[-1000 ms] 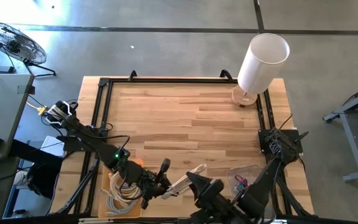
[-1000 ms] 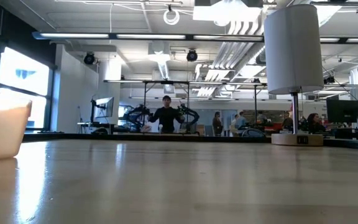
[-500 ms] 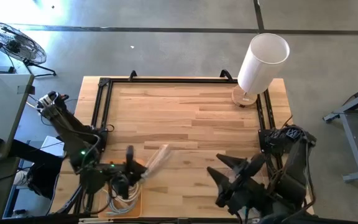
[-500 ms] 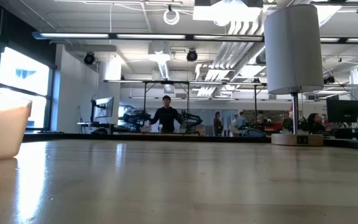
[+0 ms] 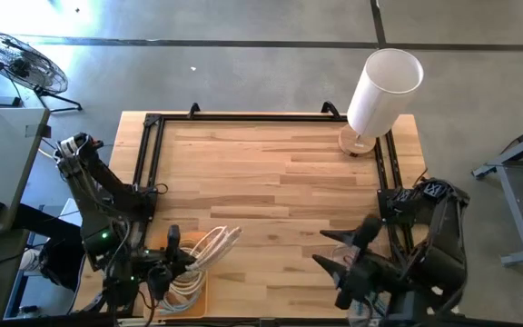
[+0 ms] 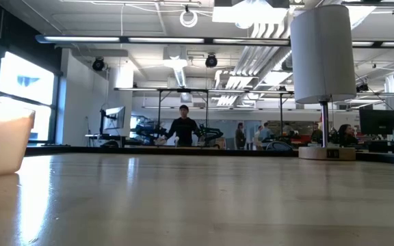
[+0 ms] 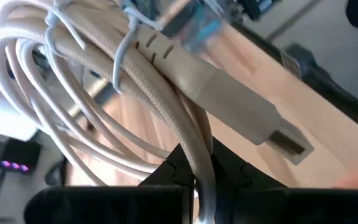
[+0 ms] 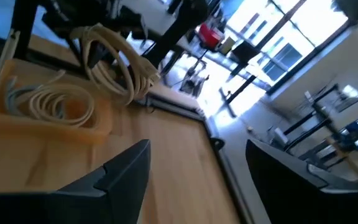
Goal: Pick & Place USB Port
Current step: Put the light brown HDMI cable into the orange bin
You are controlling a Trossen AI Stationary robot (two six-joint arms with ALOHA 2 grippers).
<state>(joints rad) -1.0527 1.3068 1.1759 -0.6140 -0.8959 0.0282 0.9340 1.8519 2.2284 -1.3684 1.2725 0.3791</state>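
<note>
My wooden table (image 5: 271, 182) fills the middle of the high view, with a black frame (image 5: 148, 163) along its edges. A lamp (image 5: 379, 91) with a white shade stands at the upper right corner. An orange tray (image 5: 193, 295) with coiled cables lies at the lower left, and a clear container (image 5: 352, 259) lies at the lower right.

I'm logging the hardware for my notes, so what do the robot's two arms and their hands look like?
Both arms are dark, jointed links. The left arm shows a small green light and a whitish fitting at its outer end. The left hand and right hand each have two dark, tapered fingers.
</note>
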